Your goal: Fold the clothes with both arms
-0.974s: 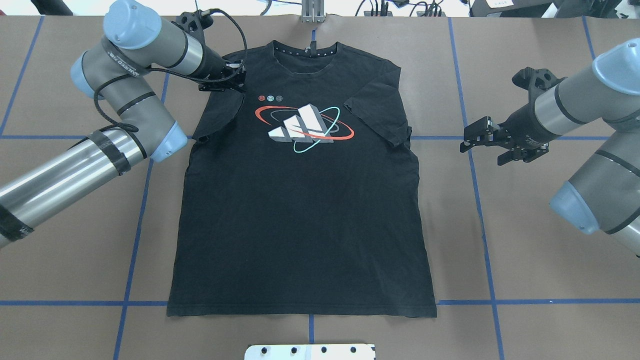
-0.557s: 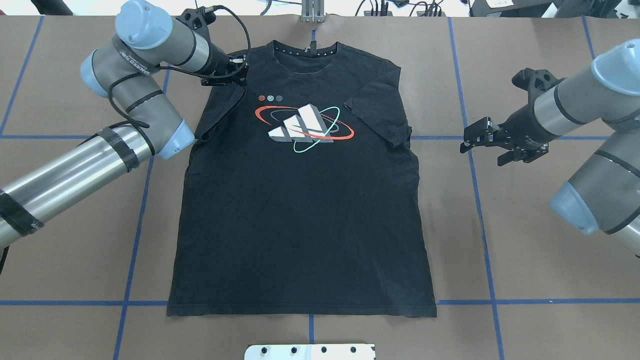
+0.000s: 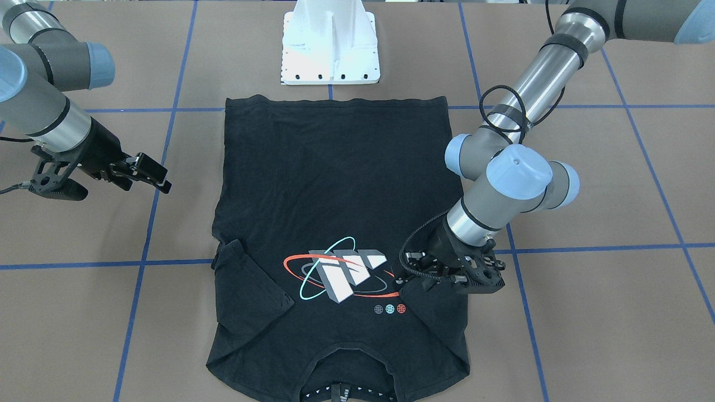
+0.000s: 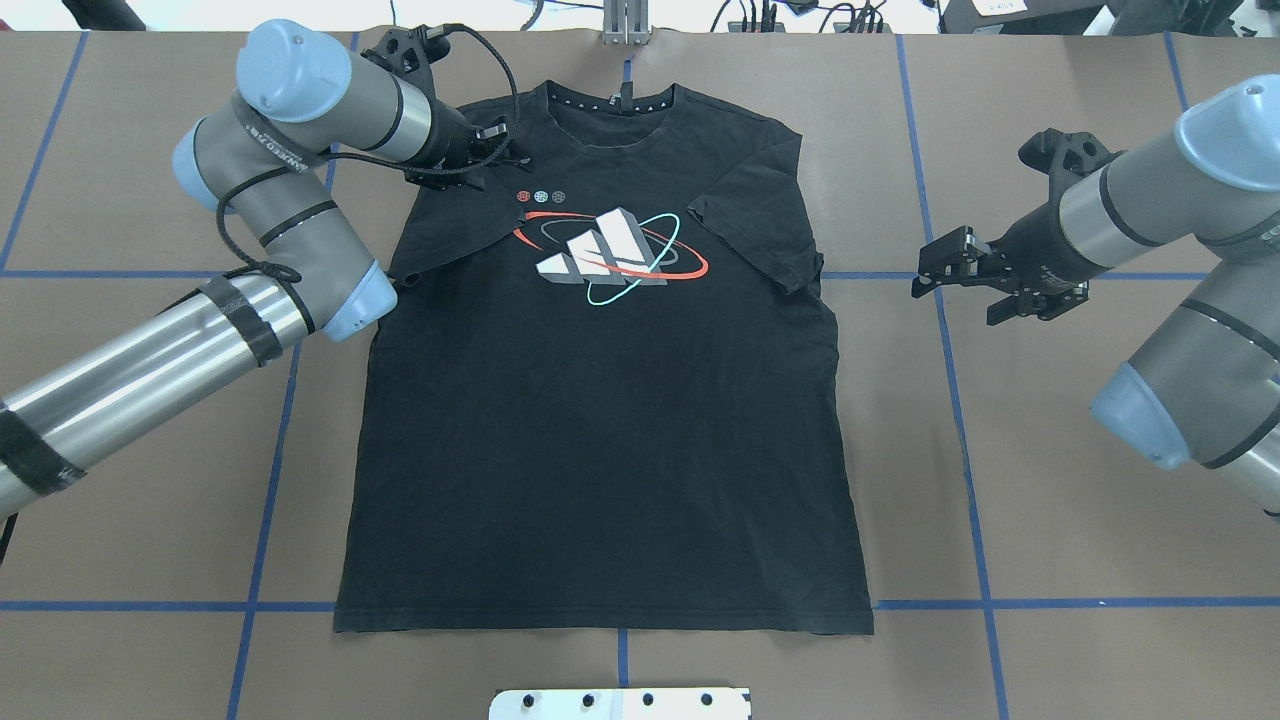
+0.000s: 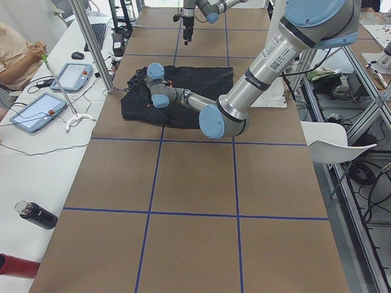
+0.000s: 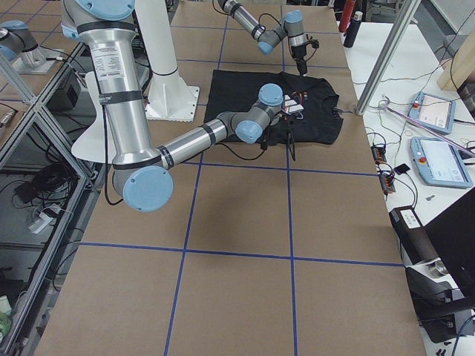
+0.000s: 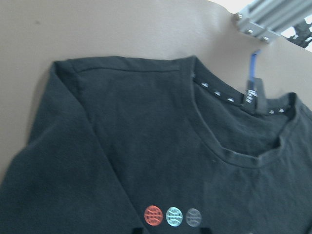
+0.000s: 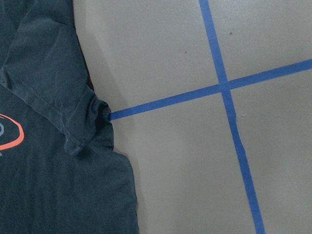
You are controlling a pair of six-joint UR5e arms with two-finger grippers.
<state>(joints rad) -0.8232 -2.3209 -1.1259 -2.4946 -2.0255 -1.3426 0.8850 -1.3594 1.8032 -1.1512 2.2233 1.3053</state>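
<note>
The black T-shirt [image 4: 600, 430] lies flat and print-side up on the table [image 4: 1050, 560], collar at the far edge from the robot. Both sleeves are folded inward over the chest. The left gripper [image 4: 495, 150] sits at the shirt's shoulder, just beside the collar. Its fingers are parted. The right gripper [image 4: 950, 290] hangs over bare table, near the other sleeve but apart from it. Its fingers are spread and hold nothing.

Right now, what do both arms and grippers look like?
Left arm and right arm: silver-grey tubes, light blue joint caps, black bands. A black cable loops along the left one. Left gripper and right gripper: small, black, two-fingered.
</note>
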